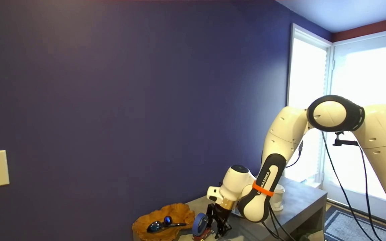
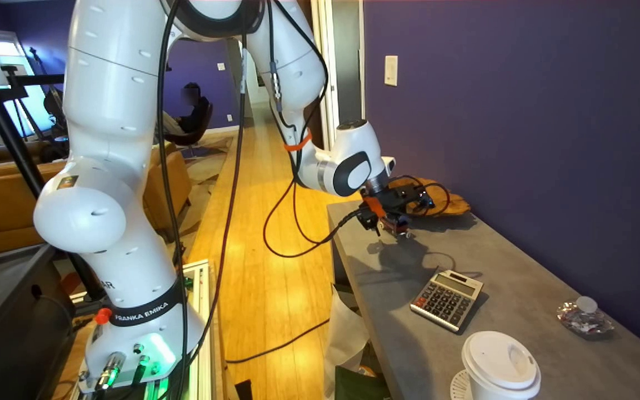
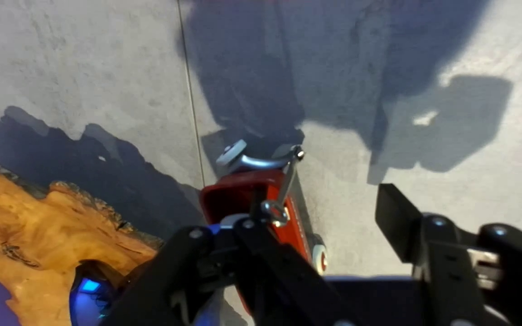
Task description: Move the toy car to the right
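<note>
I read this as the grasp-alignment step: pincer point(image 3: 326, 215) spread wide, one jaw over the red toy car point(image 3: 291, 233) on the desk point(image 3: 84, 68) beside the wooden bowl point(image 3: 57, 226), contact unclear; next, I should centre, close and carry it right.

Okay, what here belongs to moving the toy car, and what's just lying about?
Belongs to the job:
toy car
gripper

Just lying about:
calculator
white-lidded cup
capped clear container
wooden bowl
dark glasses, apparently
blue ring at the car, role uncertain
</note>
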Available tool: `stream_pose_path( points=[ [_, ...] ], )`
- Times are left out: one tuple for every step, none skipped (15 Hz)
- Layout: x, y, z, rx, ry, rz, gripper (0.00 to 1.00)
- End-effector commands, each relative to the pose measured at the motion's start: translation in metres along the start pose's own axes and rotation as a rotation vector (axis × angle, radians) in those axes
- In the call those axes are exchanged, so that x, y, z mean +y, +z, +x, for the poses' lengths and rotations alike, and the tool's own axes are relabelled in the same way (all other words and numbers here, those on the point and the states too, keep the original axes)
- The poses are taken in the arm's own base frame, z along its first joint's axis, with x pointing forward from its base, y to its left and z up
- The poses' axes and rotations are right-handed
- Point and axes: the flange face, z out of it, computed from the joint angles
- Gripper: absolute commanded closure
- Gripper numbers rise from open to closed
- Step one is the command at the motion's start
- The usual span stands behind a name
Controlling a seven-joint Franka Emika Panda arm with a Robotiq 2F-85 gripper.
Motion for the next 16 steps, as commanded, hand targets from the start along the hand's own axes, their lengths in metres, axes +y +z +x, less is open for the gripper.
stream_pose_path(
  points=[
    [0.0031, 0.0095, 0.0023, 0.002, -0.020, -0.013, 0.40],
    [0.0035, 0.0099, 0.0024, 0.000, -0.025, -0.014, 0.43],
    [0.0040, 0.0101, 0.0025, -0.002, -0.032, -0.014, 0.46],
    [0.0045, 0.0107, 0.0021, -0.004, -0.035, -0.013, 0.58],
    [0.0044, 0.0109, 0.0016, -0.005, -0.039, -0.013, 0.71],
    [0.0042, 0.0106, 0.0012, -0.006, -0.044, -0.012, 0.74],
    [0.0051, 0.0097, 0.0006, -0.009, -0.049, -0.013, 0.81],
    [0.0065, 0.0089, 0.0002, -0.011, -0.052, -0.016, 0.89],
    [0.0079, 0.0081, -0.0002, -0.012, -0.057, -0.019, 0.96],
    [0.0087, 0.0078, -0.0006, -0.013, -0.060, -0.021, 0.99],
    [0.0091, 0.0074, -0.0007, -0.013, -0.064, -0.022, 1.00],
    [0.0083, 0.0078, -0.0007, -0.013, -0.068, -0.020, 1.00],
    [0.0075, 0.0090, -0.0012, -0.014, -0.070, -0.017, 1.00],
    [0.0067, 0.0088, -0.0009, -0.013, -0.072, -0.015, 0.99],
    [0.0070, 0.0085, -0.0014, -0.014, -0.074, -0.014, 0.99],
    [0.0071, 0.0073, -0.0021, -0.017, -0.076, -0.014, 0.99]
  ],
)
